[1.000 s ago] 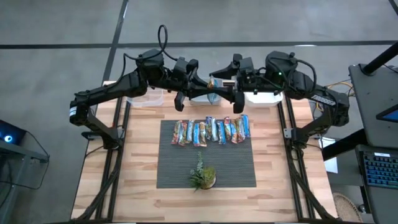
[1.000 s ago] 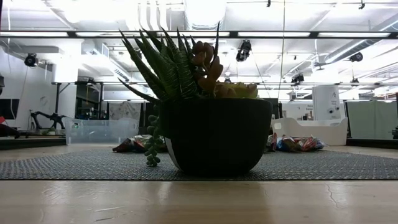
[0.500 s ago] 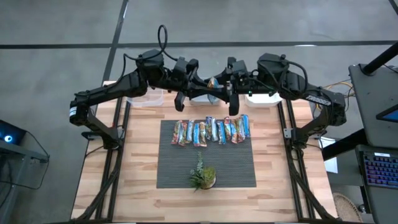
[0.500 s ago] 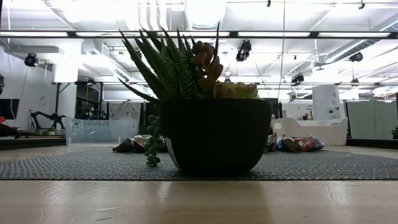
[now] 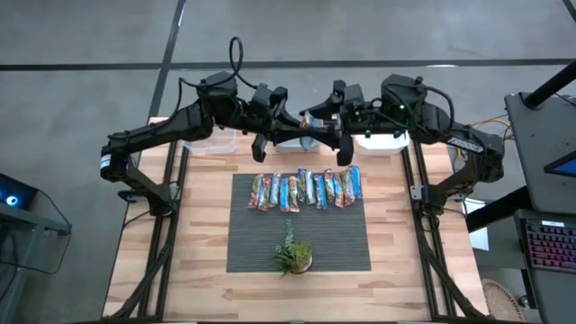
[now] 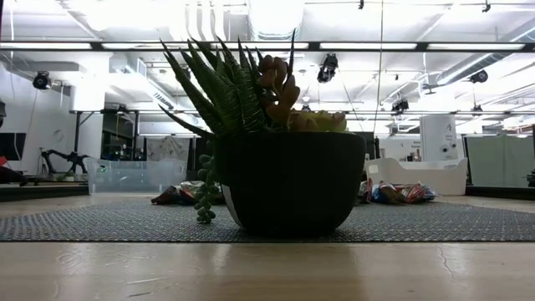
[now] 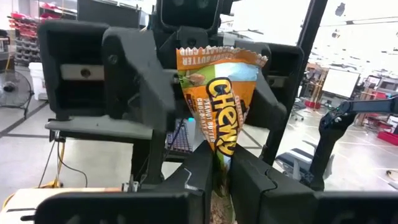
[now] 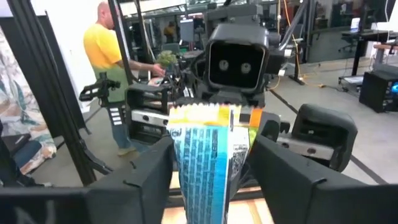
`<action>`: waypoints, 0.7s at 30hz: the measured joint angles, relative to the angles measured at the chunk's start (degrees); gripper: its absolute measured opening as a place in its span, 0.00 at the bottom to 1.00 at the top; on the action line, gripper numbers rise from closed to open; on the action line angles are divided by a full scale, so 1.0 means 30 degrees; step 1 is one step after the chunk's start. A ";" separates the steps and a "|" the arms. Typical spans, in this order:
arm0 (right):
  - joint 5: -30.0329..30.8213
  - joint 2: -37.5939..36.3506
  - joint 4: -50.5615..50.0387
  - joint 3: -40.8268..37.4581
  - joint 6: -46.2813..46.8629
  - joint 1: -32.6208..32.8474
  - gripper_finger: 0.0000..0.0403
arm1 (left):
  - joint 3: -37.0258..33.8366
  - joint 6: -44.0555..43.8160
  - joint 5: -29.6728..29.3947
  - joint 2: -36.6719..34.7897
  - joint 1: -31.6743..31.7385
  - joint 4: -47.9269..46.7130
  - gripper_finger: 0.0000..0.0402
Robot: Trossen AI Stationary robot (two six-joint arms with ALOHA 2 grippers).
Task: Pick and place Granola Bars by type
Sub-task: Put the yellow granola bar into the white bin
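Note:
One granola bar point(image 7: 219, 93), orange-fronted with a blue back point(image 8: 208, 155), is held high above the table's far edge point(image 5: 309, 121) between my two arms. My left gripper point(image 7: 217, 158) point(image 5: 292, 130) is shut on it. My right gripper point(image 8: 212, 146) point(image 5: 328, 130) faces it, open, one finger on each side of the bar's other end. Several more granola bars point(image 5: 308, 189) lie flat in a row on the dark mat point(image 5: 297, 236). My left gripper pinches the bar's near end point(image 7: 219, 149) between its two fingers, coming level from the table's left. The bar sticks out past the fingertips toward the right gripper, clear of the table. My right gripper's fingers point(image 8: 155, 168) flank the bar's free end; I cannot tell whether they touch it.
A potted green plant point(image 5: 293, 255) point(image 6: 288, 180) stands on the mat's near part. A clear bin point(image 5: 211, 142) sits at the far left and a white bin point(image 5: 382, 139) at the far right. A person in a yellow shirt point(image 8: 112, 56) stands in the room beyond.
My right gripper has shifted a little toward the table's left, closer to the left gripper, and come back to where it was. The bar has stayed raised in the left gripper.

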 joint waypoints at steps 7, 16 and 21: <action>-0.0042 0.0010 -0.0085 -0.0022 0.0066 0.0000 0.64 | 0.0000 0.0000 -0.0054 0.0000 0.0000 0.0009 0.06; -0.0095 -0.0371 -0.0117 -0.0022 -0.0023 -0.0007 0.66 | 0.0000 -0.0021 -0.0149 0.0000 0.0007 0.0038 0.06; -0.0095 -0.0572 -0.0107 -0.0022 -0.0089 -0.0007 0.63 | 0.0000 0.0000 -0.0156 0.0000 0.0007 0.0047 0.06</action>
